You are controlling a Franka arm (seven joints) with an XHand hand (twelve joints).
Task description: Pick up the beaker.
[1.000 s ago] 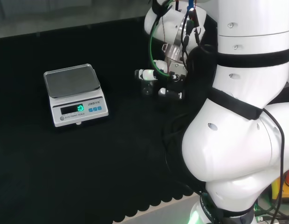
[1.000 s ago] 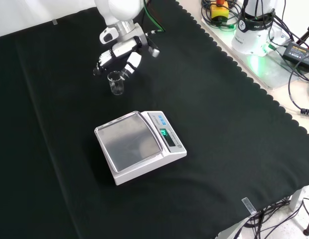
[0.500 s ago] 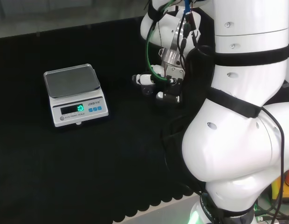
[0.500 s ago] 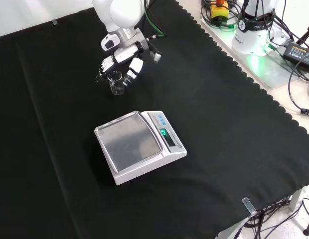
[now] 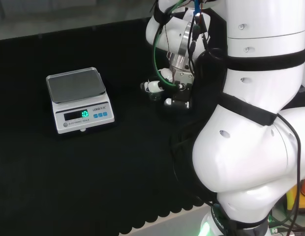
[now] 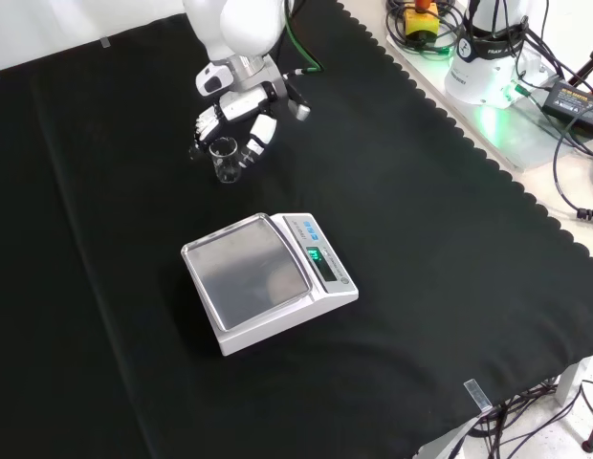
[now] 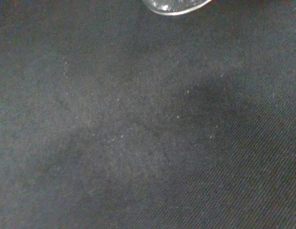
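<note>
Head view: the white arm's links rise at the right, and to their left the black and white hand (image 5: 173, 92) hangs low over the black-clothed worktop (image 5: 93, 172). Its white-tipped fingers (image 5: 152, 87) reach left toward the middle of the cloth. The clear beaker can just be made out here among the fingers. A white electronic scale (image 5: 78, 101) with a grey metal pan and a lit green display sits well apart, to the left of the hand.

Front view: the hand (image 6: 236, 117) comes down from the top at the far side of the worktop (image 6: 421, 239), with the small clear beaker (image 6: 224, 160) standing upright on the cloth just below it. Fingers (image 6: 208, 122) curl down at the left of the beaker and the thumb (image 6: 257, 135) at its right, so the hand brackets the glass near its rim; whether they press on it is hard to tell, though the grasp appears closed around it. The scale (image 6: 268, 279) lies nearer the camera, apart from the beaker.

Wrist view: dark woven cloth (image 7: 138, 133) lies close beneath, and a curved sliver of the beaker's glass base (image 7: 174, 6) shows at the edge of the picture.
</note>
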